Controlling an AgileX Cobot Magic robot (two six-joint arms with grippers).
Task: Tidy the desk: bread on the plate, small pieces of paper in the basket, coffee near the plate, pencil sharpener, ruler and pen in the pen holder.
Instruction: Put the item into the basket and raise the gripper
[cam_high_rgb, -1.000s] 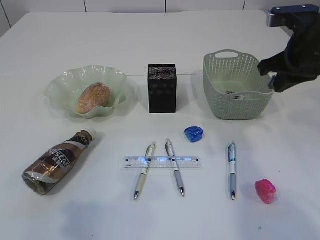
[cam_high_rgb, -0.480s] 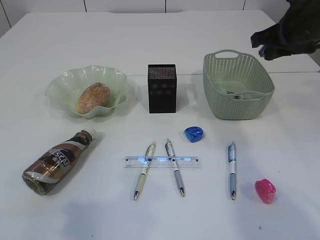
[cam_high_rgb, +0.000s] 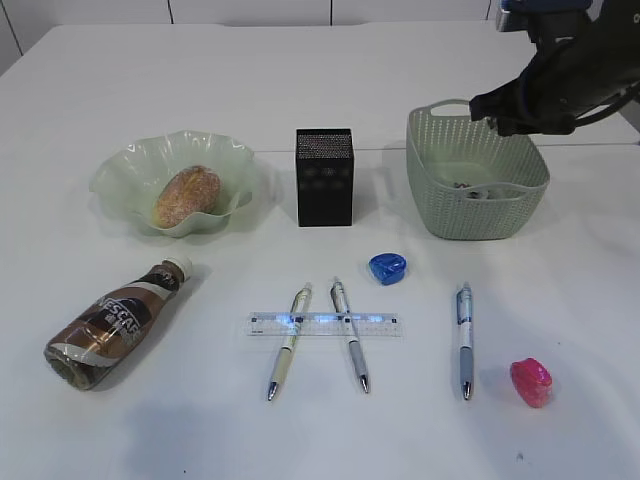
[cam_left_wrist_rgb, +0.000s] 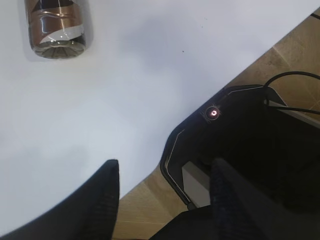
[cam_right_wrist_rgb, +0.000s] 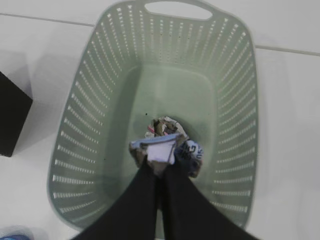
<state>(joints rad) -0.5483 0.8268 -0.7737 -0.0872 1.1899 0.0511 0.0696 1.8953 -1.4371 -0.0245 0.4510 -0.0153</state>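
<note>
Paper step, by my reading: my right pincer (cam_right_wrist_rgb: 161, 162) hangs over the basket (cam_right_wrist_rgb: 235, 150), fingers together, a scrap of paper (cam_right_wrist_rgb: 161, 150) apparently pinched at the tips above the crumpled pile (cam_right_wrist_rgb: 172, 131) on the basket floor. Left pincer (cam_left_wrist_rgb: 162, 182) idles apart at the desk (cam_high_rgb: 300, 80) edge near the coffee (cam_left_wrist_rgb: 59, 25). Next, I judge: part the fingers, then go for a pen (cam_high_rgb: 464, 338).

- Right arm (cam_high_rgb: 570, 75), upper right of the exterior view: black covering, blue-grey block on top.
- Left gripper (cam_left_wrist_rgb: 162, 192), bottom of its wrist view: two matte black, finely textured fingers.
</note>
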